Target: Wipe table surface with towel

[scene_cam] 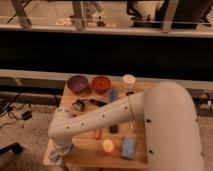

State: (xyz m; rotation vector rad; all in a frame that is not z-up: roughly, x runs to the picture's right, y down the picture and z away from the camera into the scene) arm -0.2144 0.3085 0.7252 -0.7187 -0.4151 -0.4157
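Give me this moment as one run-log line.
task: wipe table | gripper: down at table's front-left corner, on towel | wiping: in progress | nearby: purple bowl, red bowl, cup at back

I have one view only, looking down from above and behind my arm (125,120), facing the table (85,145); the gripper (59,150) sits near its front-left corner.

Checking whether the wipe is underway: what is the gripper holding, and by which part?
Cannot be told. The gripper is down at the table's near left corner on the crumpled towel, but the arm hides any grasp.
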